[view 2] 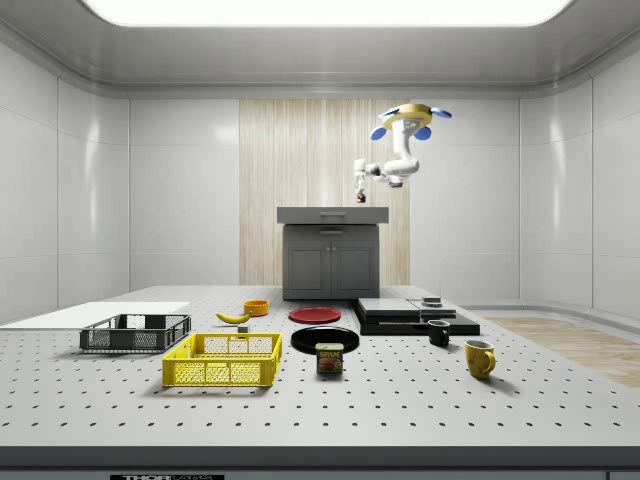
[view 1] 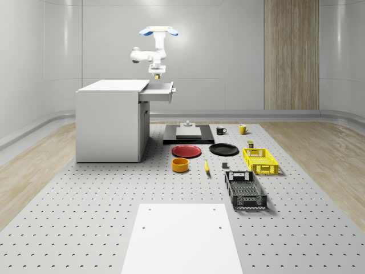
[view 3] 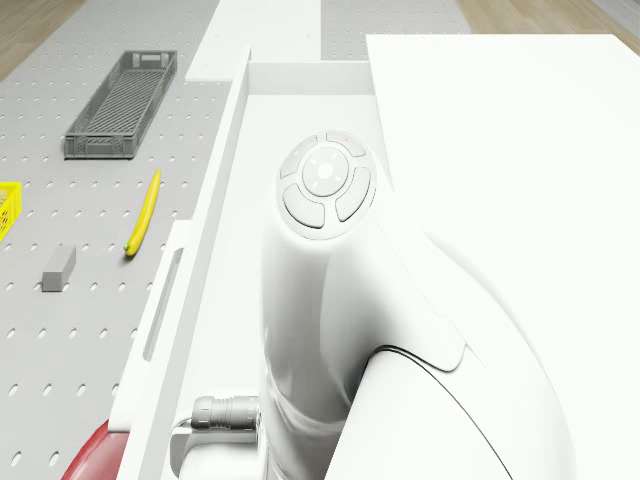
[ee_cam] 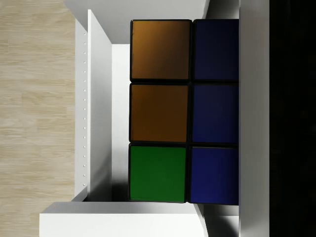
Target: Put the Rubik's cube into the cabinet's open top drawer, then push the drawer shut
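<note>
The drone [view 1: 159, 31] hovers above the white cabinet [view 1: 111, 121], over its open top drawer [view 1: 157, 91]. The arm hangs down from it, and the gripper [view 1: 157, 72] is shut on the Rubik's cube [view 1: 157, 76], holding it a little above the drawer. In the wrist view the cube [ee_cam: 160, 113] shows orange, green and blue tiles, with the drawer's white wall [ee_cam: 98, 108] and floor beneath it. From the side, the gripper [view 2: 361, 196] hangs just above the cabinet top [view 2: 333, 214]. The drone view looks past the white arm [view 3: 325, 290] into the drawer [view 3: 300, 85].
On the perforated table beside the cabinet lie a red plate [view 1: 186, 150], a black plate [view 1: 223, 149], an orange bowl [view 1: 180, 165], a banana [view 1: 206, 166], a yellow crate [view 1: 260, 160], a grey crate [view 1: 245, 190], two mugs and a black platform [view 1: 188, 133].
</note>
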